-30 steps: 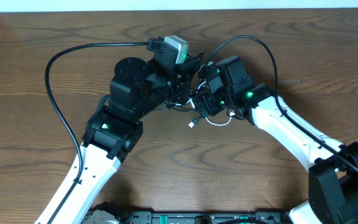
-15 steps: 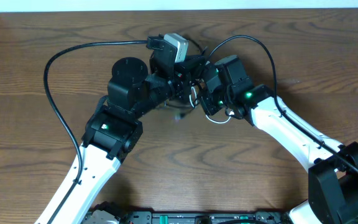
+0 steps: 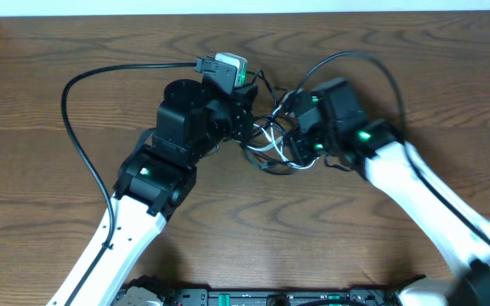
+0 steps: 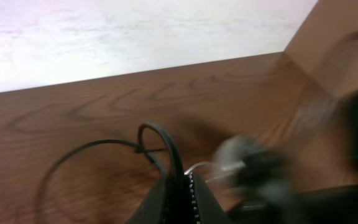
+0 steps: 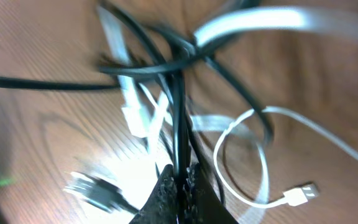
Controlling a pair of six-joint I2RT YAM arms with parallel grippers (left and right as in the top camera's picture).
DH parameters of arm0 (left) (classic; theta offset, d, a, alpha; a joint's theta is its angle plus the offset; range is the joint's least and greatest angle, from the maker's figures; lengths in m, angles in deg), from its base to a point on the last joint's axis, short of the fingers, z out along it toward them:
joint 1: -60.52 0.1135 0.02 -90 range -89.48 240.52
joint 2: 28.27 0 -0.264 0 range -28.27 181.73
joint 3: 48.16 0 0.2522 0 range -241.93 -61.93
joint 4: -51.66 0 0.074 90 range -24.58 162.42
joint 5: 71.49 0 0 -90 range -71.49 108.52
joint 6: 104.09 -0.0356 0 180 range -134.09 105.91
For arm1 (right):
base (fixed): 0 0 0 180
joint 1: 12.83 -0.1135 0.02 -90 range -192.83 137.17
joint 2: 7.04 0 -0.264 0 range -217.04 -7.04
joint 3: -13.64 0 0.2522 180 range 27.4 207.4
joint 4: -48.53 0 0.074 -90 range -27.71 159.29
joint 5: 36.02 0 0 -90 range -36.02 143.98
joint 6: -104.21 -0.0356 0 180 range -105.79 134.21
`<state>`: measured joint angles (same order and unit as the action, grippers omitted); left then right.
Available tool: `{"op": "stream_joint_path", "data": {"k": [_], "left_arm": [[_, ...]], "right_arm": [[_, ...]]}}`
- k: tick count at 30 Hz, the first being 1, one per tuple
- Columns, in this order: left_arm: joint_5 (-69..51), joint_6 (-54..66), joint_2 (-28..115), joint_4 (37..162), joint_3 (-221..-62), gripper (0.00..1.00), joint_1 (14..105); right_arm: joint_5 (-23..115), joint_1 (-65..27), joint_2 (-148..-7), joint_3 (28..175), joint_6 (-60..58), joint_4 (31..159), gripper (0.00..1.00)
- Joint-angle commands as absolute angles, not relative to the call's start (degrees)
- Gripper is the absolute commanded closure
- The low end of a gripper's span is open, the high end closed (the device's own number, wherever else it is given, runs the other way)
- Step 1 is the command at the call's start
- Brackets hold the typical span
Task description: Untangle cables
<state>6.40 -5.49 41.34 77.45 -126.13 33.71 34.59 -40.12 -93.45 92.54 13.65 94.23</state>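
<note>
Above the desk (image 3: 313, 246), toward its far middle, the cables (image 3: 269, 143) hang knotted, left fingers (image 4: 162, 203) and right fingers (image 5: 160, 198) each clamped on a black strand; pulling apart may cinch the tangle.

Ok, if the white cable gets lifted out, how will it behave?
Probably floppy: the white cable hangs in loose curls. Likely light, being thin with a small plug. It may snag, since black cables cross it.

Claw (image 5: 180, 178) tight on black cable (image 5: 179, 112)
</note>
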Motion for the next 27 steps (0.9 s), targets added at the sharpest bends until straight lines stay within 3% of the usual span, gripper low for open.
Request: {"op": "stream_joint_path", "data": {"k": [1, 10, 18, 27], "left_arm": [[8.7, -6.8, 43.6, 77.6, -126.9, 0.92, 33.7], [8.7, -6.8, 53.1, 82.7, -126.9, 0.93, 33.7], [8.8, -6.7, 58.7, 84.4, -126.9, 0.92, 36.2], [11.4, -3.6, 58.0, 87.1, -126.9, 0.92, 52.0]], "right_arm": [[37.0, -39.0, -84.1, 93.3, 14.2, 95.1, 0.99], [48.2, -33.3, -67.8, 93.3, 11.1, 100.6, 0.99], [48.9, -19.2, -61.2, 93.3, 10.0, 103.7, 0.99], [47.7, -3.8, -63.1, 93.3, 7.6, 107.0, 0.99]]}}
